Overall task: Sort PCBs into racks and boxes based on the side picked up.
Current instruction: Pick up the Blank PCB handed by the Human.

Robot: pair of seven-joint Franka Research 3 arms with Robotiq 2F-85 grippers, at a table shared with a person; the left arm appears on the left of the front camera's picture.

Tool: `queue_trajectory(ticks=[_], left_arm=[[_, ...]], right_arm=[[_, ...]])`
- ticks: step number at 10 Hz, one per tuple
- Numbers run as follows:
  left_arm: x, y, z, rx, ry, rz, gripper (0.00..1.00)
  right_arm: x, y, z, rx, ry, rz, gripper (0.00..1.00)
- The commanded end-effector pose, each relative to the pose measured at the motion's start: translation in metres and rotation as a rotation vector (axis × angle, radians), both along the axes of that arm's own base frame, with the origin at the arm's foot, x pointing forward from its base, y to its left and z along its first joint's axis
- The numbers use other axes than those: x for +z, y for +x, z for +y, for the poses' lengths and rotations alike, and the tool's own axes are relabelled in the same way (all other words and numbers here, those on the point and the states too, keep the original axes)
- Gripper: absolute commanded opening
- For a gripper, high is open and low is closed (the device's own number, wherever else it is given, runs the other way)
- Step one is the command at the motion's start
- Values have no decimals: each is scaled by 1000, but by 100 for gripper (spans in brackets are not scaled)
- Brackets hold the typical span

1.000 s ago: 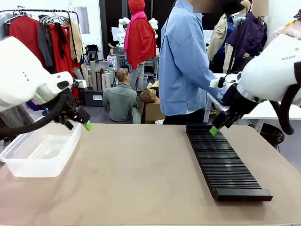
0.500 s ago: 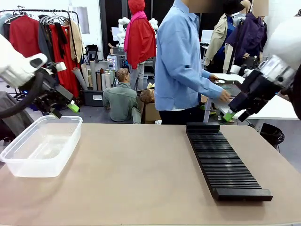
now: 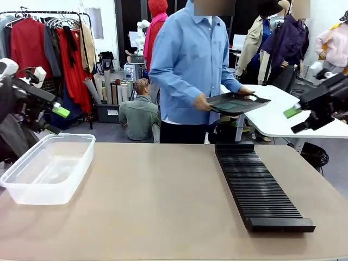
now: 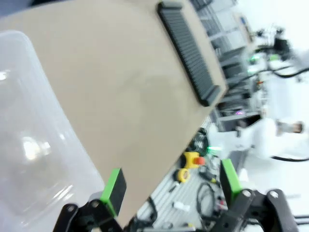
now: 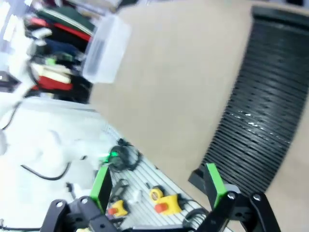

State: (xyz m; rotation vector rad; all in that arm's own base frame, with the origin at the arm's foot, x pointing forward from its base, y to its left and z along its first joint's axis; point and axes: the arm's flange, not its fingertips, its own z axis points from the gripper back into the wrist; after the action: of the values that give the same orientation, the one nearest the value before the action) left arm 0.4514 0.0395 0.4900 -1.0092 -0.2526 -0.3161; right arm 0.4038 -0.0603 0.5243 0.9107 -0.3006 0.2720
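Box (image 3: 49,168) of clear plastic sits on the left of the bench (image 3: 163,206). Left fingers (image 4: 115,186) hang above it, spread wide, holding nothing. In the middle, a person (image 3: 190,65) holds a black tray (image 3: 215,102) with green PCBs (image 3: 232,106) on it. Then comes the rack (image 3: 255,185). Right fingers (image 5: 215,181) are spread wide too, holding nothing.

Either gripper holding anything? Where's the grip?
No. Left gripper and right gripper are both open, jaws empty. The person holds a black tray by its edges.
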Motion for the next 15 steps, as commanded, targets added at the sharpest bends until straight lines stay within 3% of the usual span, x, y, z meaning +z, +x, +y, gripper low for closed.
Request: queue_trajectory(ticks=[1, 6, 8, 9, 15], left_arm=[[-9, 11, 33, -29, -134, 29, 100], [-10, -1, 90, 91, -224, -9, 100], [-11, 2, 90, 109, -242, -28, 100], [-11, -5, 98, 106, -204, 9, 100], [-11, -5, 98, 106, -204, 9, 100]], right_arm=[[-5, -8, -24, 2, 139, -22, 100], [-13, -47, -72, -104, 227, -21, 100], [-11, -49, -74, -105, 229, -21, 100], [-14, -46, -82, -117, 214, 14, 100], [-14, -46, -82, -117, 214, 14, 100]])
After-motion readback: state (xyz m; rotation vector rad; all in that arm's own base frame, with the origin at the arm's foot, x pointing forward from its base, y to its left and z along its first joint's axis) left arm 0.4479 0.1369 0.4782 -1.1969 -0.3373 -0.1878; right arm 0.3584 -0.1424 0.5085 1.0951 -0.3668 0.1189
